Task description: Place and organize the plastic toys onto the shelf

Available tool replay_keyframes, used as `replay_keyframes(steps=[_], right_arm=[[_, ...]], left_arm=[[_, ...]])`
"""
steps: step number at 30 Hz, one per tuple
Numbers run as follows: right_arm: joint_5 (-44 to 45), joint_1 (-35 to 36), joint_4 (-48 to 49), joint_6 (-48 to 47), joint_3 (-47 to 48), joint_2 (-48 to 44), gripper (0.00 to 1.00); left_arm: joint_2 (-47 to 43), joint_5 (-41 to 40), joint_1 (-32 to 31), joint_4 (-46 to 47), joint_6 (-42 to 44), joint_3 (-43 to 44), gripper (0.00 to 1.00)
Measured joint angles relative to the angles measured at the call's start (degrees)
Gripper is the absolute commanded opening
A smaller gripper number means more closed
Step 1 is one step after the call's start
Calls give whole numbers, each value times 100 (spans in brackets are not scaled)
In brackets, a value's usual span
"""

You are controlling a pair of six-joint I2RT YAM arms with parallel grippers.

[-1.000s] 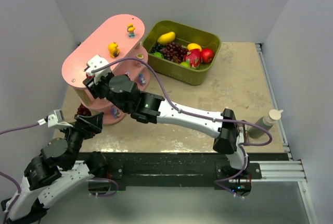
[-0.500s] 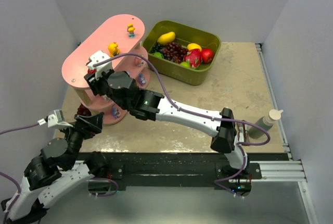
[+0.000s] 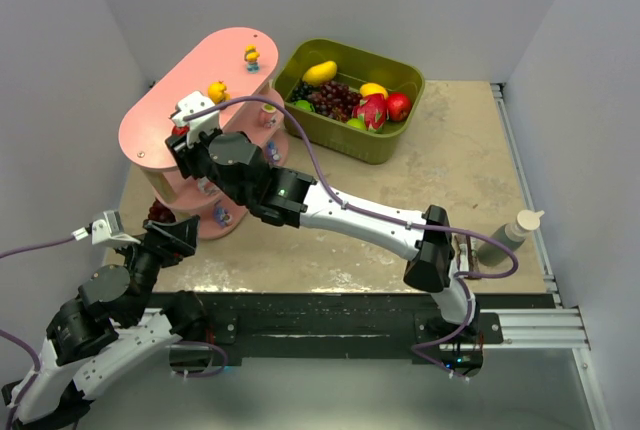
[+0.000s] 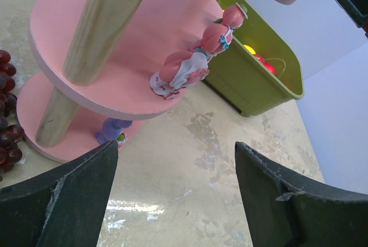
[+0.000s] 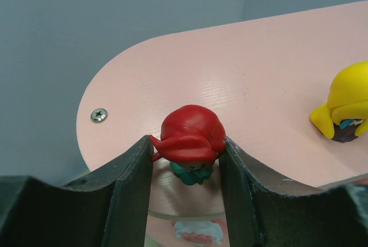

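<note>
Gripped: red-haired toy [image 5: 190, 141], green body, right jaws clenched on it from both sides. Just past the jaws is the top board of the pink shelf [image 5: 241, 80], with its rim right under the toy; touching or not, can't tell. A yellow toy [image 5: 344, 109] stands on that board right of the jaws, and a screw [image 5: 99, 114] sits to their left. Other side, left jaws released, spread wide, nothing between, well above the counter [image 4: 190, 172]. Ahead of them the middle board carries a row of pink toys [image 4: 181, 74]. A purple toy [image 4: 112, 130] is on the bottom board below, grapes [image 4: 7, 115] far left, olive bin [image 4: 261, 74] beyond on the right.
</note>
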Motion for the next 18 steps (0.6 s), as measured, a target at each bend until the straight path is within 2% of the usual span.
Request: replay_keyframes(steps=[14, 18], right_arm=[[-15, 0, 321, -59, 28, 146, 47], [-15, 0, 372, -87, 46, 175, 52]], left_arm=[[0, 0, 0, 0, 0, 0, 87], [0, -2, 0, 0, 0, 0, 87]])
